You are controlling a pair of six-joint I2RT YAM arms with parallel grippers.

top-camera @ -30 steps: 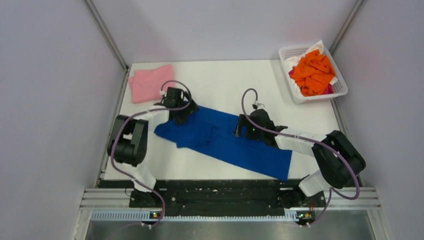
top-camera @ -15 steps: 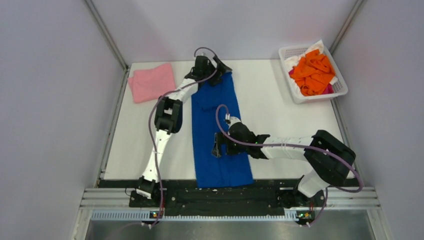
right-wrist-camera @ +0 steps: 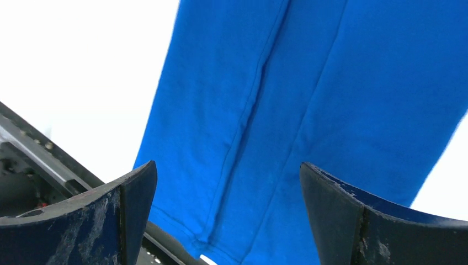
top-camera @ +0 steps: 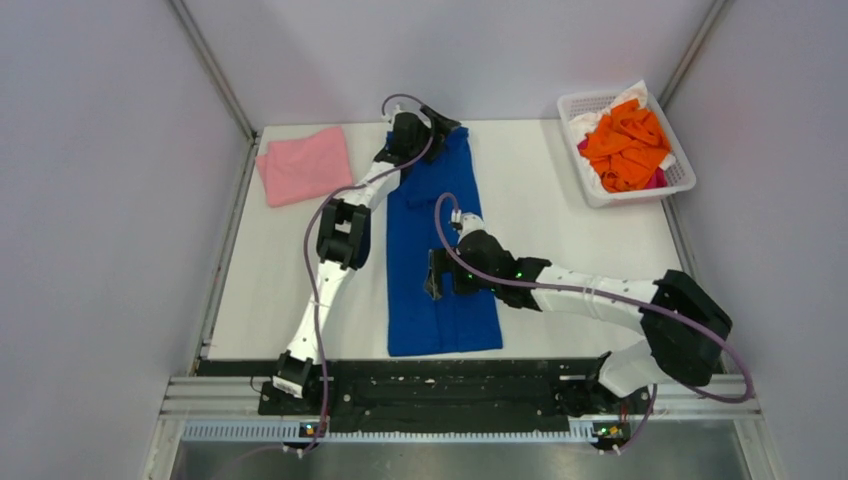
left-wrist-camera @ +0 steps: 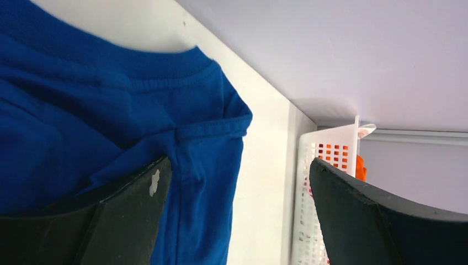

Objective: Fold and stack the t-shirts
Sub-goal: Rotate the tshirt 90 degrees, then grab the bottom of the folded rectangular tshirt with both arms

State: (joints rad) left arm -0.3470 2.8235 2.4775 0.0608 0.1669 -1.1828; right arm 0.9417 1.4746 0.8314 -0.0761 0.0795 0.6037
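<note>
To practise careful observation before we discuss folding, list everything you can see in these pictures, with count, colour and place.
blue t-shirt: one, royal blue, a long strip down the table's middle
pink t-shirt: one, light pink, folded, far left corner
orange shirts: count unclear, orange, heaped in the basket
basket: one, white lattice, by the far right corner
table: one, white
left end effector: one, black, open, over the blue t-shirt's far end
right end effector: one, black, open, over its middle

White basket [top-camera: 645, 194] — far-right on table [top-camera: 560, 205].
</note>
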